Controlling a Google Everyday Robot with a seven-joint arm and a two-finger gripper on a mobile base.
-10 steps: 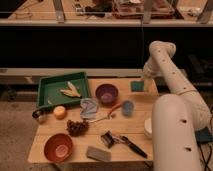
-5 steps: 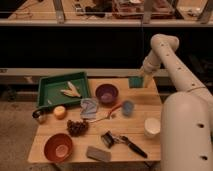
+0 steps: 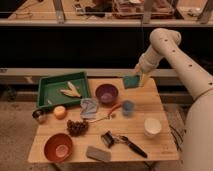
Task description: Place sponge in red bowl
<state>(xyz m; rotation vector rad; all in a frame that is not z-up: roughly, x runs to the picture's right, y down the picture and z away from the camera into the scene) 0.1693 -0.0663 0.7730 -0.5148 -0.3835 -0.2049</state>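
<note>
My gripper hangs over the table's far right edge, shut on the teal-green sponge, which hangs well above the wood. The white arm comes down to it from the upper right. The red bowl stands at the near left corner of the table, far from the gripper, with a paler centre and nothing in it.
A purple bowl sits left of the sponge and a light-blue cup below it. Also on the table are a green tray, a white cup, a grey block, grapes, an orange and a black-handled tool.
The arm has straightened and drawn up, and the sponge has risen and shifted slightly left in the gripper.
</note>
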